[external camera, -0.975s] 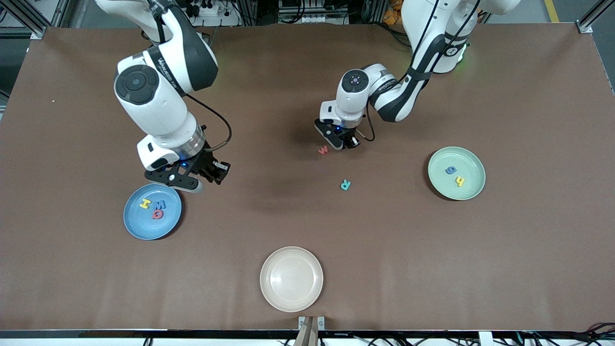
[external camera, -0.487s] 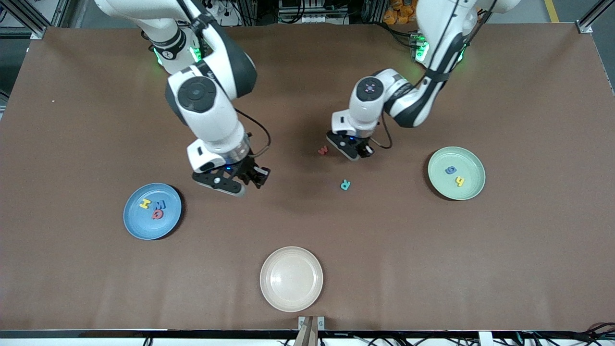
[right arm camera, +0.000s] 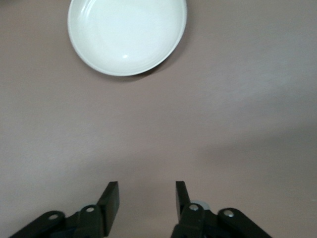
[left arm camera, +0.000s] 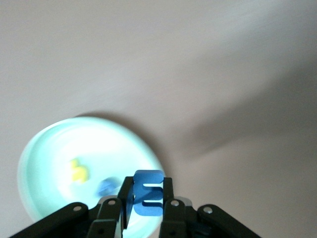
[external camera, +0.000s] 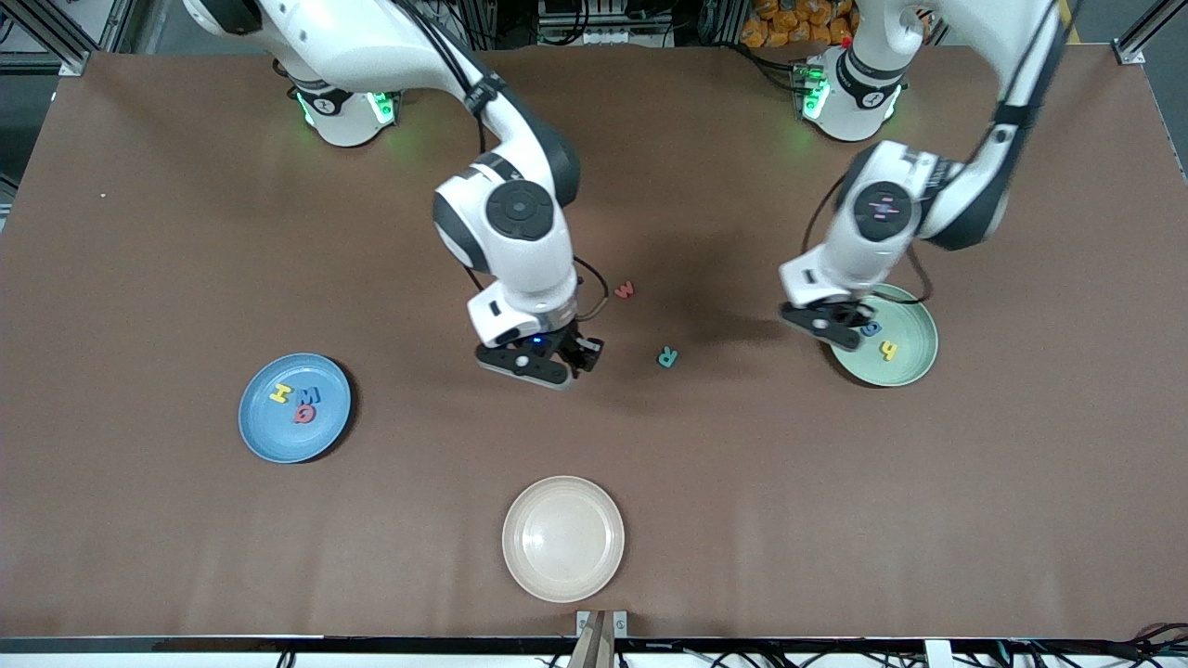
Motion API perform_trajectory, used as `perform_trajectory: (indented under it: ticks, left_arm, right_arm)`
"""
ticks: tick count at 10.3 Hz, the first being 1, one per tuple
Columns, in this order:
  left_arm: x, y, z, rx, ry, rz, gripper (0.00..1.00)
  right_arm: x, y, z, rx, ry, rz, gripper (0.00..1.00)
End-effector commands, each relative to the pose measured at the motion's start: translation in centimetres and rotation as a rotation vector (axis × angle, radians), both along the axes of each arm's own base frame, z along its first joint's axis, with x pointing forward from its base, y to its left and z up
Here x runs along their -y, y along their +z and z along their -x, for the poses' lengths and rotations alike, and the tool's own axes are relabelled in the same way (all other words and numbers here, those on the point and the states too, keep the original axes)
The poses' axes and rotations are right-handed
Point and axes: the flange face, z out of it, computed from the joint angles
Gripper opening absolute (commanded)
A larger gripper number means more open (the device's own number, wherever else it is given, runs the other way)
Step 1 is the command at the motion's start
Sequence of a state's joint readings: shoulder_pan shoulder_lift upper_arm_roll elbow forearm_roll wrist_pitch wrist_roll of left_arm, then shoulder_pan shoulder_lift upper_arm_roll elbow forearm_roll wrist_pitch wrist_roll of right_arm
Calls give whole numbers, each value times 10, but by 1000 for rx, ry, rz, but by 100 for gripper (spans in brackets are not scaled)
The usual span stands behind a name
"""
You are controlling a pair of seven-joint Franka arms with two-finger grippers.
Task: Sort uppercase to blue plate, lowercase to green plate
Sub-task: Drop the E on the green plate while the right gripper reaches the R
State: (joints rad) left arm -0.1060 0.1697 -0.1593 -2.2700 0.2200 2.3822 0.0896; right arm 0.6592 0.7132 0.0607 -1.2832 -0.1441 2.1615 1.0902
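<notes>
My left gripper [left arm camera: 147, 197] is shut on a blue lowercase letter [left arm camera: 148, 191] and hangs over the rim of the green plate [external camera: 908, 314]. A yellow h [external camera: 889, 350] and a blue letter [external camera: 871, 327] lie in that plate. My right gripper [external camera: 566, 357] is open and holds nothing, above bare table near the middle. A teal R [external camera: 667, 357] lies on the table beside it, and a red w [external camera: 625, 289] farther from the front camera. The blue plate [external camera: 269, 431] holds a yellow H [external camera: 280, 393], a blue capital [external camera: 309, 396] and a red Q [external camera: 303, 414].
A cream plate [external camera: 563, 538] with nothing in it sits near the table's front edge; it also shows in the right wrist view as the cream plate [right arm camera: 128, 34]. Brown table cloth stretches between the three plates.
My right arm swung from over the blue plate to the table's middle and its fingers opened. My left arm carried the blue letter from beside the red w to the green plate's rim.
</notes>
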Motion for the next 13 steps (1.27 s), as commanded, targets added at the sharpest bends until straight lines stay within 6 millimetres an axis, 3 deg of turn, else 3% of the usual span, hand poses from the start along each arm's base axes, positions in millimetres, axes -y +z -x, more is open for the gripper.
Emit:
perform_trajectory:
  ticks: [1,3,6,9,10,13]
  left_arm:
    - [-73,-1,-3,-27,32,-10,0]
    - [-102,-7,-7,-23,102,14,0]
    - [-108,-33,-9,5,180,100,0]
    - [-119,-44,-5,2,213,112,37]
    - [-121,-43,-4,9,219,113,59]
    - [-128,-26,-7,50,243,114,100]
  right_arm:
    - [-45,-26,-3,34,27,2,60]
    - [-76,-54,12,43,53,-1,61]
    - [-119,-89,41,85,46,-24,61]
    - [-139,-110,58,110,62,-49,65]
    - [-140,-117,59,116,68,-51,68]
    - [-141,-134,60,141,88,-37,69]
